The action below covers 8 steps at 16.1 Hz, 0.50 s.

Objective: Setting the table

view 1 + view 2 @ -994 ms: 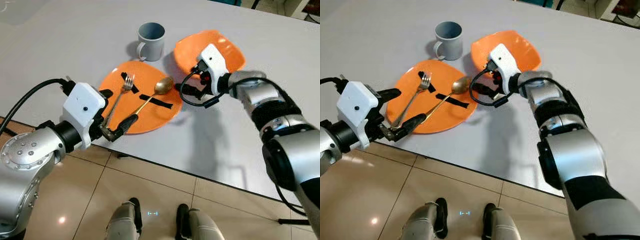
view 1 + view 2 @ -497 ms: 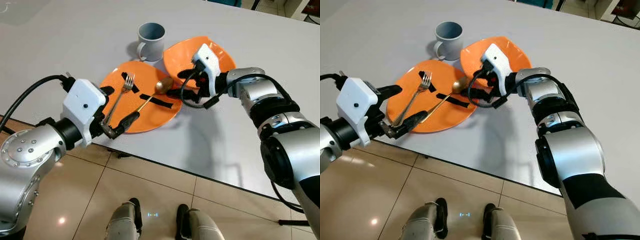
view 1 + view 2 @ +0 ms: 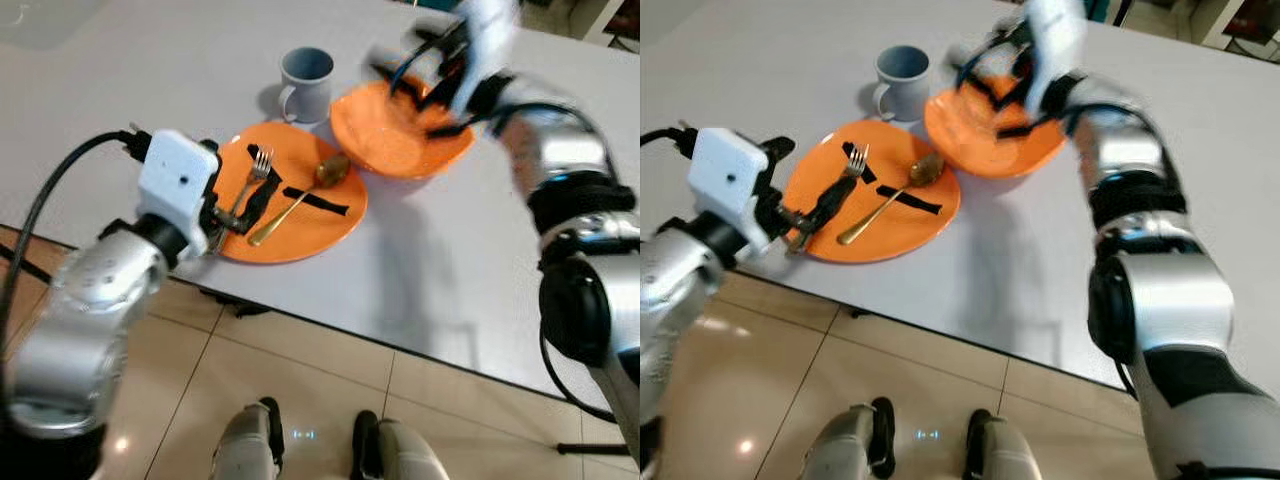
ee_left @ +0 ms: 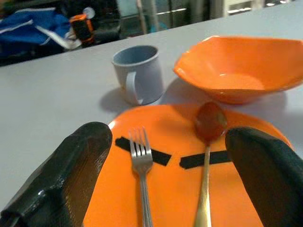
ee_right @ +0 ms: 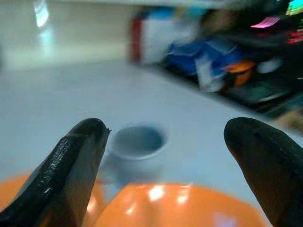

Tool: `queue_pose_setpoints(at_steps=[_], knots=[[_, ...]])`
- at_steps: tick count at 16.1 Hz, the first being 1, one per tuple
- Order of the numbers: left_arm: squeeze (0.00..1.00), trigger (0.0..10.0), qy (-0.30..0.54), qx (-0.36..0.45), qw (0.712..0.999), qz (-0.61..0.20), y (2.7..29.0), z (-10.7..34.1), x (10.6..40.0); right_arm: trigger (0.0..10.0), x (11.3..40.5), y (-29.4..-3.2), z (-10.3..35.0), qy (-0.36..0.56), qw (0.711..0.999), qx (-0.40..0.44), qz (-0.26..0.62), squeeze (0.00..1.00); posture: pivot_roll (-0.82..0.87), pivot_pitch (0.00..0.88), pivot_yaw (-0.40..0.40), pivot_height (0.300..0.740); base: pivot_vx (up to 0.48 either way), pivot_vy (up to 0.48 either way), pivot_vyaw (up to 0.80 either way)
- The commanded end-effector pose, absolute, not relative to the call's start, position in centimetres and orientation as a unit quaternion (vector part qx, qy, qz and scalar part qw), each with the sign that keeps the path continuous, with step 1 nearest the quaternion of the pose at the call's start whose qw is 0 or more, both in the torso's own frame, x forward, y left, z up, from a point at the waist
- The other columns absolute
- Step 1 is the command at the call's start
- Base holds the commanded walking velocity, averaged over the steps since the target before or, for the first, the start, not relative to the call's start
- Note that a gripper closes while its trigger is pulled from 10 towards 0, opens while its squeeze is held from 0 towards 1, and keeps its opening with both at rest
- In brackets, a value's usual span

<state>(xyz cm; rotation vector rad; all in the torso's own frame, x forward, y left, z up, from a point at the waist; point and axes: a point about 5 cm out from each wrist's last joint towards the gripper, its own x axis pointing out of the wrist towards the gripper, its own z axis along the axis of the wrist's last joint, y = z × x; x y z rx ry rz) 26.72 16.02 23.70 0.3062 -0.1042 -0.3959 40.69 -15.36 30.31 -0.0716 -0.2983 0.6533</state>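
An orange plate (image 3: 322, 222) lies near the table's front edge with a fork (image 3: 250, 172) and a gold spoon (image 3: 300, 197) on it, each crossed by black tape. My left gripper (image 3: 238, 190) hovers open over the plate's near left side, the fork (image 4: 140, 163) and spoon (image 4: 208, 127) showing between its fingers. An orange bowl (image 3: 400, 140) sits at the plate's far right rim, beside a grey mug (image 3: 305, 82). My right gripper (image 3: 418, 82) is blurred above the bowl, open and holding nothing; past its fingers are the mug (image 5: 137, 144) and bowl (image 5: 189, 205).
The grey table (image 3: 130, 70) stretches wide to the left and behind the dishes, and to the right of the bowl. Its front edge (image 3: 330, 335) runs close to the plate, with tiled floor (image 3: 180, 400) and my feet below.
The right gripper slid the bowl left against the plate, then let go and rose above it. The left gripper moved forward over the plate, nearer the fork.
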Motion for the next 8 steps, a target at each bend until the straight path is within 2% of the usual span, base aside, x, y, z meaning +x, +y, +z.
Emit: queue_pose_setpoints(at_steps=[1,3,4,5,6,8], knots=[[0.0,10.0,-0.04,0.155,0.97,-0.183,15.7,22.6,26.9,10.0,39.7,-16.5,28.7,-0.151,0.953,0.012,0.263,0.0,0.08,0.141,-0.03,0.74,0.0,0.412,0.0],[0.0,10.0,-0.014,0.154,0.975,-0.158,15.2,20.8,27.4,10.0,34.4,-17.9,24.0,-0.151,0.975,0.095,0.131,0.0,0.05,0.114,-0.003,0.74,0.0,0.48,0.0],[0.0,10.0,-0.011,0.147,0.977,-0.154,15.0,20.6,27.5,10.0,33.7,-18.1,23.4,-0.15,0.977,0.105,0.111,0.0,0.05,0.114,-0.003,0.74,0.0,0.48,0.0],[0.0,10.0,-0.016,0.165,0.973,-0.161,14.3,20.5,27.7,10.0,31.5,-18.8,22.0,-0.16,0.976,0.141,0.05,0.0,0.04,0.107,0.008,0.74,0.0,0.48,0.0],[0.0,10.0,-0.026,0.177,0.968,-0.174,13.5,20.4,27.8,10.0,29.7,-19.5,20.9,-0.169,0.975,0.145,-0.005,0.0,0.03,0.093,0.019,0.74,0.0,0.48,0.0],[0.0,10.0,-0.04,0.159,0.969,-0.184,12.8,20.7,27.8,10.0,27.9,-19.9,20.2,-0.173,0.979,0.101,-0.04,0.0,0.03,0.076,0.028,0.74,0.0,0.48,0.0]])
